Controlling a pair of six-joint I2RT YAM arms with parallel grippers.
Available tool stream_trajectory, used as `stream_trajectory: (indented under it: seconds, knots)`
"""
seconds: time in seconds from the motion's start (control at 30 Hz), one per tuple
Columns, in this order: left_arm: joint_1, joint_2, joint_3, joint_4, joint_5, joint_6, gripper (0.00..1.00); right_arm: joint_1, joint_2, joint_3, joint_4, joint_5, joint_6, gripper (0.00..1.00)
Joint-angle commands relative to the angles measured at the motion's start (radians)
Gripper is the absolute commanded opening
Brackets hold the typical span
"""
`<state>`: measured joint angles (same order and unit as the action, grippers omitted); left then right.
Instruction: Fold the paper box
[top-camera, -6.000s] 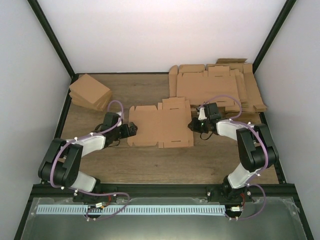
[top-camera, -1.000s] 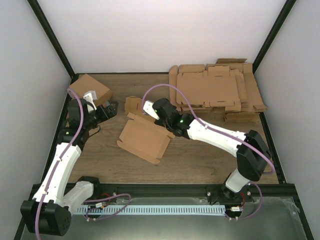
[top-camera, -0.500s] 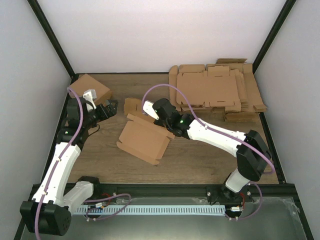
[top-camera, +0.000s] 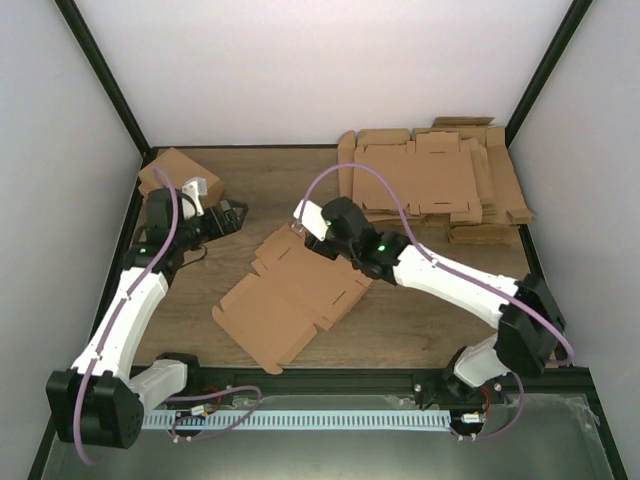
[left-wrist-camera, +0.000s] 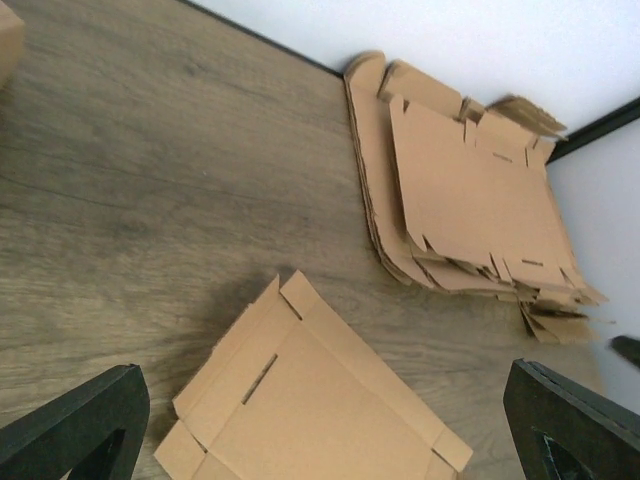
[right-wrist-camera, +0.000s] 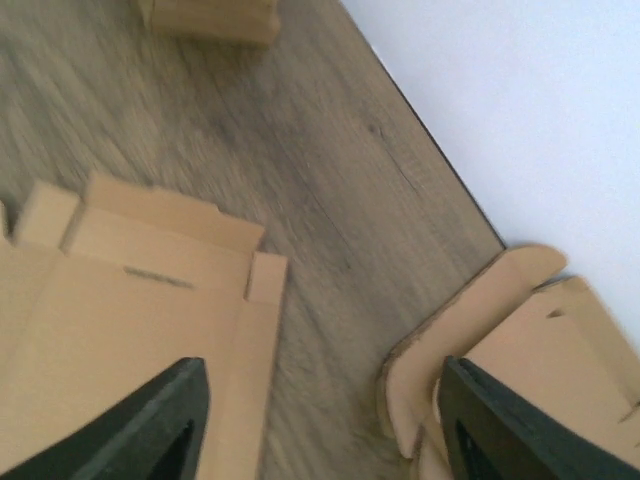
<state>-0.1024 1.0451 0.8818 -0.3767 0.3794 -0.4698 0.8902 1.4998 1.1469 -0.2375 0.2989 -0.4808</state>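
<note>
The paper box (top-camera: 290, 296) lies opened out flat on the table as one brown creased sheet with tabs and a slot, and nothing grips it. My right gripper (top-camera: 306, 238) hovers over its far right corner, open and empty. In the right wrist view the box's tabbed edge (right-wrist-camera: 120, 300) lies by the left finger and bare wood shows between the fingers (right-wrist-camera: 322, 400). My left gripper (top-camera: 234, 216) stands wide open to the left of the sheet. Its wrist view looks down on the sheet's slotted corner (left-wrist-camera: 300, 400).
A thick pile of flat tabbed cardboard sheets (top-camera: 435, 180) fills the back right; it also appears as a stack (left-wrist-camera: 470, 190) and as a curled edge (right-wrist-camera: 520, 330). A pile of small folded boxes (top-camera: 180, 180) sits at the back left. Black frame rails edge the table.
My right gripper has opened and let go of the paper box. The box, held half-raised before, has dropped flat and spread toward the near left. The left gripper shifted slightly right.
</note>
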Motion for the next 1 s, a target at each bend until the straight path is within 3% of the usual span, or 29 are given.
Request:
stream_trajectory:
  seconds: [0.0,0.2,0.27,0.4,0.5,0.77,0.97]
  knots:
    - [-0.005,0.080,0.033,0.035,0.095,0.021,1.00,-0.072,-0.109,-0.003,0.025,-0.200,0.224,0.69]
    - [-0.092,0.215,0.091,-0.004,0.037,0.077,1.00,-0.201,-0.193,-0.117,-0.076,-0.374,0.591,0.82]
    - [-0.136,0.262,0.103,-0.009,-0.010,0.090,1.00,-0.217,-0.221,-0.151,-0.159,-0.316,0.799,0.93]
    - [-0.193,0.311,0.056,0.061,-0.119,0.071,0.99,-0.239,-0.204,-0.146,-0.405,-0.378,1.059,0.90]
    - [-0.210,0.313,-0.006,0.141,-0.163,0.039,0.99,-0.240,-0.239,-0.216,-0.471,-0.423,1.212,0.89]
    - [-0.229,0.279,-0.079,0.220,-0.202,0.025,0.99,-0.240,-0.454,-0.446,-0.382,-0.479,1.499,0.80]
    - [-0.228,0.253,-0.081,0.212,-0.229,0.048,0.99,-0.225,-0.395,-0.514,-0.284,-0.585,1.562,0.74]
